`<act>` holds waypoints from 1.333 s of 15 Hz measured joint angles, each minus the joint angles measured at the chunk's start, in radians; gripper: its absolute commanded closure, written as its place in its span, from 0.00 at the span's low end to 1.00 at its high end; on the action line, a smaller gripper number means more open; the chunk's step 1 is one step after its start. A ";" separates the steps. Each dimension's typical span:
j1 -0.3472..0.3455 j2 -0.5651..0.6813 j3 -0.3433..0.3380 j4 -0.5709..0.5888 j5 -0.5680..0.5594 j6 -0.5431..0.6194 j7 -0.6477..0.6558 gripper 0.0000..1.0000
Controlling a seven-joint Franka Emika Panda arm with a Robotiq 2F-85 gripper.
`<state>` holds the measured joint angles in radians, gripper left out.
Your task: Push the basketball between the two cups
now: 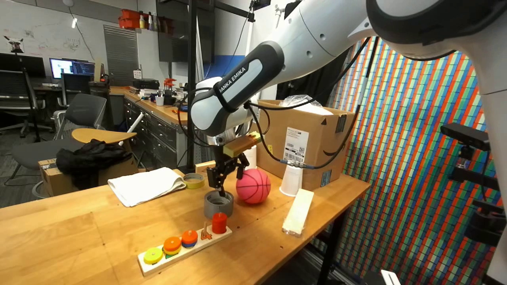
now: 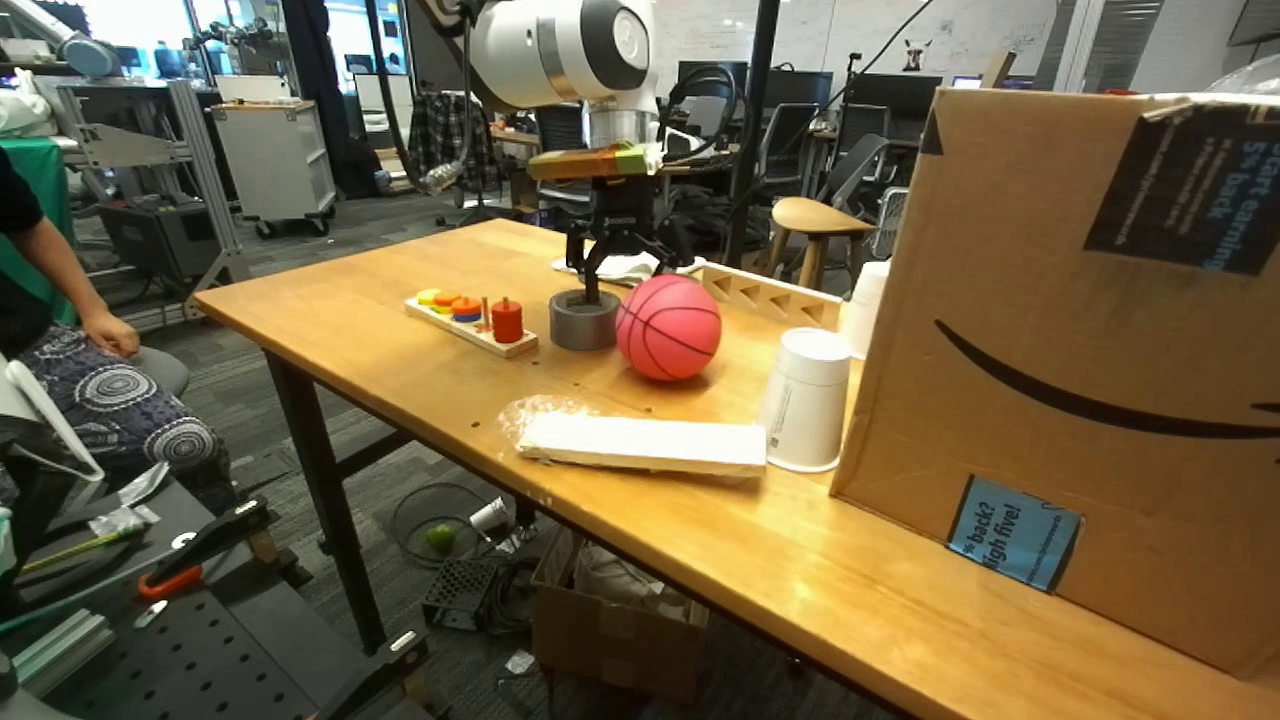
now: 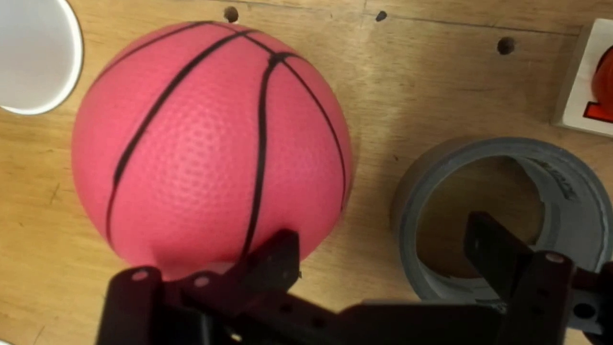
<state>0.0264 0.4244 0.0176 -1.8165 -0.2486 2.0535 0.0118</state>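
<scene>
The pink basketball (image 1: 253, 186) with black lines rests on the table in both exterior views (image 2: 668, 328). In the wrist view it (image 3: 206, 143) fills the left half. Two white upturned cups stand by the cardboard box: the near cup (image 2: 808, 400) and the far cup (image 2: 866, 305), partly hidden. The near cup also shows in an exterior view (image 1: 291, 181); one cup (image 3: 36, 55) is at the wrist view's upper left. My gripper (image 3: 383, 232) is open. One finger reaches into the grey tape roll (image 3: 407, 215); the other is at the ball's side, contact unclear.
The tape roll (image 1: 218, 206) stands beside the ball. A wooden stacking board with coloured rings (image 1: 184, 249) lies near it. A white wrapped block (image 2: 640, 443) lies before the cups. The cardboard box (image 2: 1000, 300) stands behind them. A white cloth (image 1: 146, 185) and yellow tape (image 1: 194, 181) lie farther along.
</scene>
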 measured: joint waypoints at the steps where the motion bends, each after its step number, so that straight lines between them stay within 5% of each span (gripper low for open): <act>1: 0.000 -0.002 0.002 -0.007 0.001 0.005 0.000 0.00; 20: 0.035 -0.274 0.040 -0.362 0.048 0.129 0.004 0.00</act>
<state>0.0613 0.1499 0.0571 -2.1783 -0.2006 2.1822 0.0154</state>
